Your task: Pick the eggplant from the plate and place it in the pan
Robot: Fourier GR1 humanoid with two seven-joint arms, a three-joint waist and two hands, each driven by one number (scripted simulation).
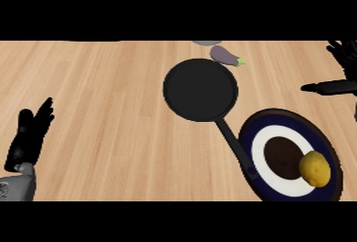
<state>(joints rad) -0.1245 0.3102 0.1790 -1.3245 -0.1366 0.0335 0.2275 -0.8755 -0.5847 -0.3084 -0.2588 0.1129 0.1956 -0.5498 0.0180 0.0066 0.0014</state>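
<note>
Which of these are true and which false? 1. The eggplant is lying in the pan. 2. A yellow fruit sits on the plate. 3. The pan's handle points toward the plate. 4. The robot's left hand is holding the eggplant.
1. False: the eggplant lies on the counter just beyond the pan, at its far rim.
2. False: a potato rests on the plate.
3. True: the handle runs to the plate's edge.
4. False: the left hand rests open at the view's left, holding nothing. The right hand is also open, at the right edge.

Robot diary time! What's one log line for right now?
eggplant: on counter beyond pan | plate: holds potato | left hand: open, resting | right hand: open
</note>
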